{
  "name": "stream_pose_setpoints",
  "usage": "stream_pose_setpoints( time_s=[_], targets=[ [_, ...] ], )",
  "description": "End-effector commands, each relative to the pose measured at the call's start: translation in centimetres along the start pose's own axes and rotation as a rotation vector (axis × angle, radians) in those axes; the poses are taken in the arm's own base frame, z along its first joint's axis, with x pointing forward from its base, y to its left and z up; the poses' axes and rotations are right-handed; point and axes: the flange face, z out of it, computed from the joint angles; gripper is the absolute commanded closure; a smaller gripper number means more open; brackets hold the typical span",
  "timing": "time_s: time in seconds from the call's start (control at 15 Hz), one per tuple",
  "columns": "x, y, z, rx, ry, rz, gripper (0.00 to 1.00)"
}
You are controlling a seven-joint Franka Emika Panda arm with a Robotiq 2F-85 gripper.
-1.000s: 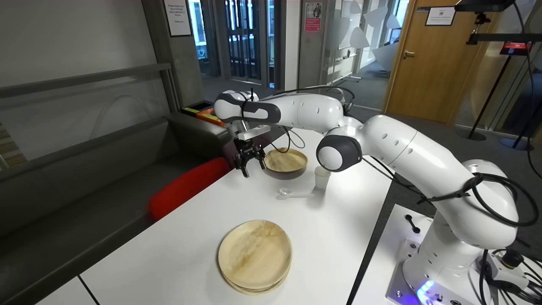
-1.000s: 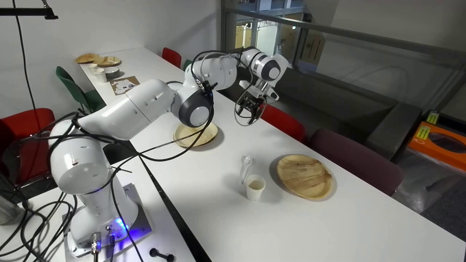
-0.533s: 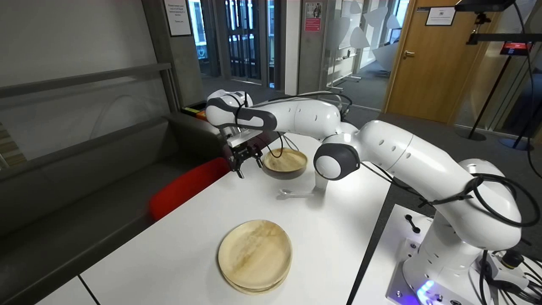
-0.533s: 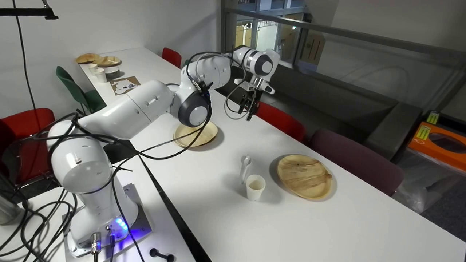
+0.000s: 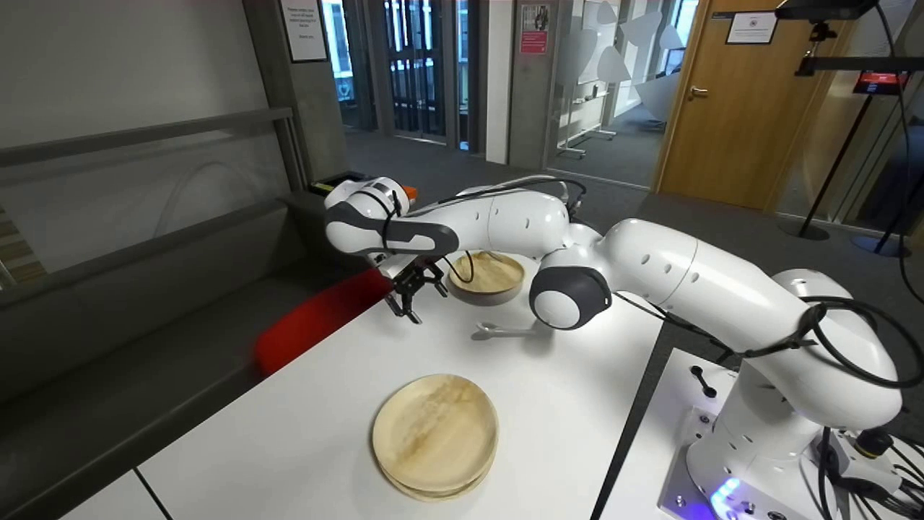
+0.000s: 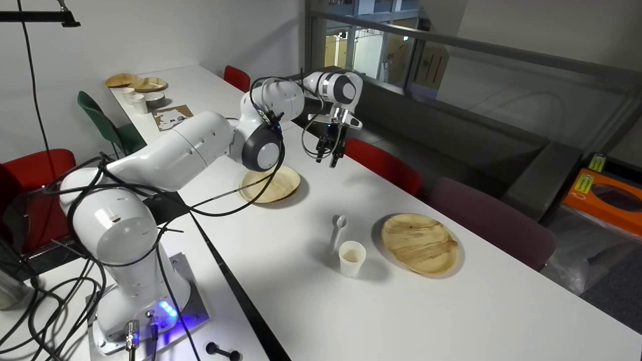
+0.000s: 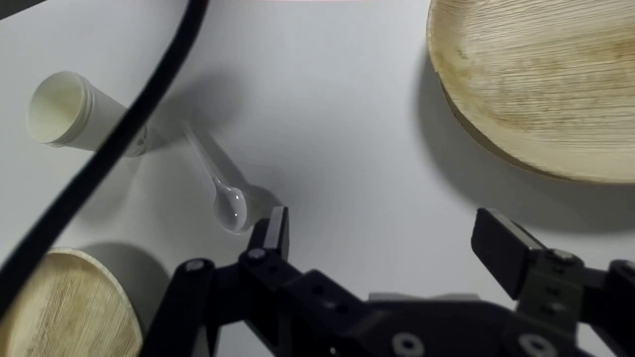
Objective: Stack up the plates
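Observation:
Two pale tan plates lie stacked on the white table, the upper one on a rim showing below it. The stack also shows in an exterior view and at the upper right of the wrist view. A lone plate lies apart, beyond the spoon, in both exterior views and at the lower left of the wrist view. My gripper is open and empty above the table, apart from all plates. It also shows in an exterior view and the wrist view.
A white cup and a pale spoon lie between the plates; both show in the wrist view. A red chair stands at the table's edge. A black cable crosses the wrist view.
My gripper has moved slightly left in one exterior view and slightly lower in the other. The arm now covers the cup in an exterior view. The plates have not moved.

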Motion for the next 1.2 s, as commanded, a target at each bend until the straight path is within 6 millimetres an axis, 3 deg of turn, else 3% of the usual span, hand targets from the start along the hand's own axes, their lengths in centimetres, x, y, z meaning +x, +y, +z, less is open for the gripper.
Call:
stream_pose_setpoints(
  time_s=[0.0,0.07,0.2,0.47,0.8,1.13],
  targets=[
    [0.0,0.2,-0.1,0.001,0.000,0.001,0.00],
    [0.1,0.5,-0.1,0.003,-0.001,0.002,0.00],
    [2.2,0.0,0.5,-0.012,0.099,-0.073,0.00],
    [5.9,-1.4,3.4,-0.041,0.218,-0.160,0.00],
    [9.3,-3.2,6.6,-0.064,0.342,-0.248,0.00],
    [10.3,-4.5,5.9,-0.079,0.467,-0.353,0.00]
  ],
)
